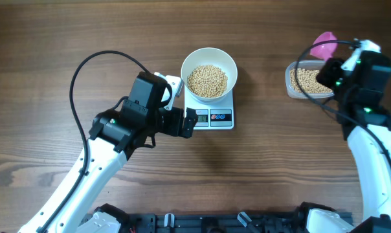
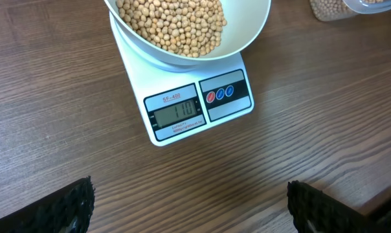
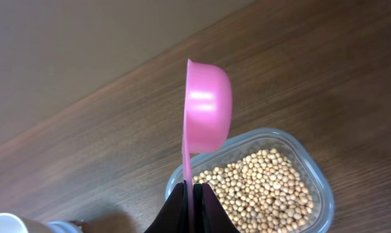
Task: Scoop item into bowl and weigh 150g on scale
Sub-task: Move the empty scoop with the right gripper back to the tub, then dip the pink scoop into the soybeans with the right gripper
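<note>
- Right hand (image 3: 190, 197) clamped on the pink scoop (image 3: 207, 107) near the tub (image 3: 322, 194) of beans (image 3: 260, 188); the bowl (image 1: 190, 63) lies well to its left.
- Left hand (image 2: 189, 207) spread wide, empty, beside the scale (image 1: 215, 118).

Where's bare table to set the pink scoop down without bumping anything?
Bare wood lies between the scale and the clear tub, and a wide strip in front of the scale. It is crowded left of the scale, where the open left gripper sits beside it, and over the tub, where the right gripper holds the scoop.
</note>
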`<state>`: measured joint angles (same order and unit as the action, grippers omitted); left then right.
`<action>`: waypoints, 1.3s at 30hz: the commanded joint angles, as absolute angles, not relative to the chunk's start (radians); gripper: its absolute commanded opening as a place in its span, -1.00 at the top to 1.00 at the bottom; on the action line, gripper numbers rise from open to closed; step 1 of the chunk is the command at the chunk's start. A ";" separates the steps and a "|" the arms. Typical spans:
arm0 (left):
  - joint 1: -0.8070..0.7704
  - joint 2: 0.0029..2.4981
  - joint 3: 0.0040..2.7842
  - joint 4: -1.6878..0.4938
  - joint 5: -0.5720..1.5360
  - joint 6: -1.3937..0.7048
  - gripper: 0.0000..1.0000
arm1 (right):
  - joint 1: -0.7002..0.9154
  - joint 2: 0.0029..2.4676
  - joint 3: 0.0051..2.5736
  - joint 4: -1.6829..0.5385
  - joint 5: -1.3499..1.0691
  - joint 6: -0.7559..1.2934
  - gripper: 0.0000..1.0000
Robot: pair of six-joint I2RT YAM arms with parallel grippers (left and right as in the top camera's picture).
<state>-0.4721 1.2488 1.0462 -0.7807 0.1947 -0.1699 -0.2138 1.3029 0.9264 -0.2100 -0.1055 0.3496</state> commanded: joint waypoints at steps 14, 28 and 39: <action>-0.475 1.240 1.047 -0.778 0.200 -0.154 -1.00 | -0.349 1.304 0.948 -0.426 -0.339 -0.203 0.91; -0.475 1.240 1.047 -0.778 0.200 -0.154 -1.00 | -0.287 1.351 0.948 -0.413 -0.074 -0.427 0.91; -0.475 1.240 1.047 -0.778 0.200 -0.154 -1.00 | -0.287 1.419 0.947 -0.435 -0.154 -0.409 0.92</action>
<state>-0.4721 1.2488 1.0462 -0.7811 0.1947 -0.1699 -0.2886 1.3972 0.9264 -0.4309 -0.1017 -0.4000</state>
